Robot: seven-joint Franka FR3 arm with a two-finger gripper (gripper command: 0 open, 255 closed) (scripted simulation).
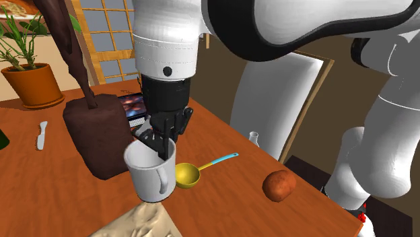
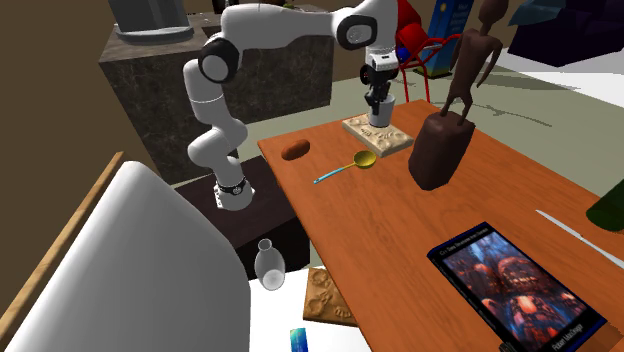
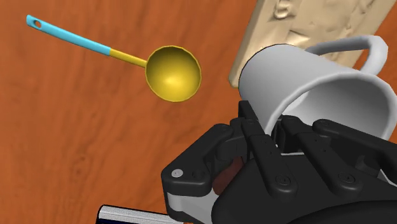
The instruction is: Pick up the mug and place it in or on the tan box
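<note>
A white mug (image 1: 151,174) hangs in the air, tilted a little, its handle turned toward the tan box (image 1: 138,222). My black gripper (image 1: 160,149) is shut on the mug's rim, one finger inside and one outside. In the wrist view the mug (image 3: 318,89) sits between the fingers of the gripper (image 3: 280,124), partly over the edge of the carved tan box (image 3: 305,25). The second exterior view has the mug (image 2: 381,110) just above the tan box (image 2: 380,135), which lies flat on the wooden table (image 2: 400,220).
A yellow ladle (image 1: 189,175) with a blue handle lies beside the mug. A brown lump (image 1: 278,185) lies near the table's edge. A dark brown statue (image 1: 97,138), a picture book (image 1: 132,108), a white knife (image 1: 42,134) and a potted plant (image 1: 30,79) stand farther back.
</note>
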